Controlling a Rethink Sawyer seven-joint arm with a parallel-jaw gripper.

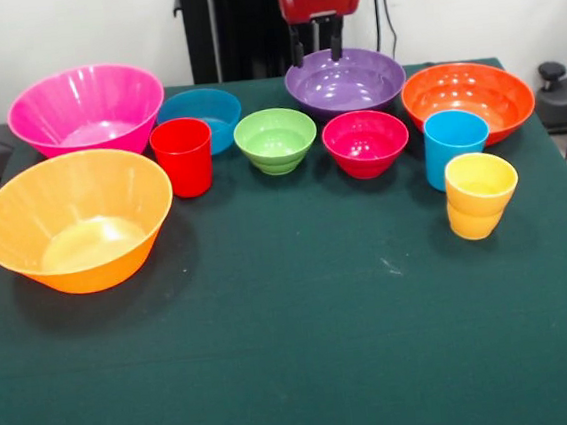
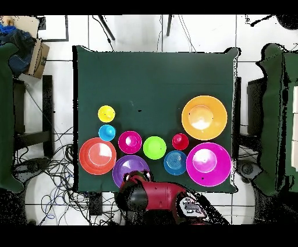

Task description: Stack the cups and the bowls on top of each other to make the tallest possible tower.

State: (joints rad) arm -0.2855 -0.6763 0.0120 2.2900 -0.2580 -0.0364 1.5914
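You have ten glossy plastic pieces standing separately on the green table (image 1: 297,352): seven bowls and three cups. The bowls are a large pink bowl (image 1: 86,109), a large yellow-orange bowl (image 1: 77,232), a purple bowl (image 1: 345,81), an orange bowl (image 1: 468,99), and small blue (image 1: 204,115), green (image 1: 275,139) and crimson (image 1: 365,142) ones. The cups are red (image 1: 183,157), sky-blue (image 1: 455,146) and yellow (image 1: 480,194). Your gripper (image 1: 316,47) hangs empty, fingers apart, over the purple bowl's far rim.
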